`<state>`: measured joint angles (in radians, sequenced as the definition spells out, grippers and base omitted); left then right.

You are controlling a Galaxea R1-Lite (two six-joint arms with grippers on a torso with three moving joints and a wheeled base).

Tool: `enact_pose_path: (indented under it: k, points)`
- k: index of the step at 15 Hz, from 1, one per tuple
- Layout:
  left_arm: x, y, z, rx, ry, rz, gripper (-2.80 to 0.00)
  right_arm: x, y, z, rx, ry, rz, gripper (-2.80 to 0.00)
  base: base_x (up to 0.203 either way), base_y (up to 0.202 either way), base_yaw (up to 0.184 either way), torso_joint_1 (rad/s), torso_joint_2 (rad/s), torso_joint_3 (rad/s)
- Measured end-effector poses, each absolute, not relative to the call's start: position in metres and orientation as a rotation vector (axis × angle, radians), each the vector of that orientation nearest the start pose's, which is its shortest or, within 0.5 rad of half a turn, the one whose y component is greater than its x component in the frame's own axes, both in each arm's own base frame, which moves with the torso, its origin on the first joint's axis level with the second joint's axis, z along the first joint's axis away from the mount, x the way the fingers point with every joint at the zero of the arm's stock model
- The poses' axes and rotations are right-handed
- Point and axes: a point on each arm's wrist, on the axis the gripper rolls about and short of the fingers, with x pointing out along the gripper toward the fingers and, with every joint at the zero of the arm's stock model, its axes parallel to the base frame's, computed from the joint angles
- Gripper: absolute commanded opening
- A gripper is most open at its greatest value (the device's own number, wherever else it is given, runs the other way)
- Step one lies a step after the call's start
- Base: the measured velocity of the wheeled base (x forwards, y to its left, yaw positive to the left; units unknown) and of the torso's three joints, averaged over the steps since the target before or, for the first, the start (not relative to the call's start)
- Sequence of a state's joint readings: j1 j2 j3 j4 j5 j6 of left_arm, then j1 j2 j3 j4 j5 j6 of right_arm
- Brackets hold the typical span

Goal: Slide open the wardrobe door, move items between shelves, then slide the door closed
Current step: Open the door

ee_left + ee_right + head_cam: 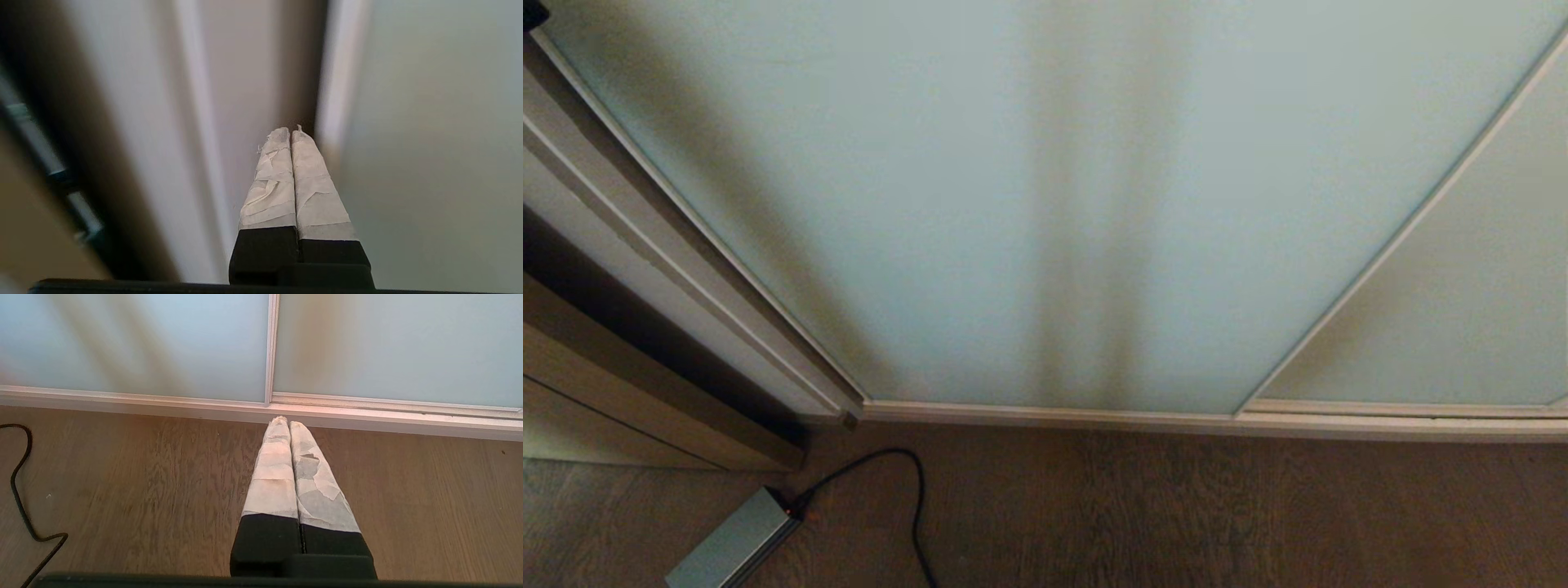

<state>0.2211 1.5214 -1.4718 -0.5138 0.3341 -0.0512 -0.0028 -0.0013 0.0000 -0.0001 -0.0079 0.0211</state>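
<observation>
The floor (1176,514) is brown wood-grain board, its planks running toward the wardrobe's bottom rail (1054,415), which sits directly on it along the far edge. Left of the rail's end, a wooden cabinet base (645,392) also stands on the boards. Nearer than the rail, toward that cabinet, lies a flat grey box (734,543) (a small orange light glows at its end), with a black cable (907,490) curling from it across the wood.

Sliding wardrobe door (1029,204), pale blue-green frosted glass, thin off-white frame, closed, upright, its framed edge just beside left gripper (291,131) tips
</observation>
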Motion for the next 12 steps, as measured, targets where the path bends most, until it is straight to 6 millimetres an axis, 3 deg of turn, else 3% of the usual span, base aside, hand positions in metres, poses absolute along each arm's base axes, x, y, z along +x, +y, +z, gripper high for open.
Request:
enact_pose_path:
  k: [8,12]
  points:
    - [0.252,0.072,0.430,-0.055,-0.521,0.510,-2.80,-0.023,0.000,0.075,0.021,-0.001,-0.010,-2.80,0.000,0.000,0.000,0.000,0.00,0.000]
    - [0.258,0.076,0.428,-0.042,-0.513,0.478,-2.80,-0.023,0.000,0.075,0.021,-0.001,-0.011,-2.80,0.000,0.000,0.000,0.000,0.00,0.000]
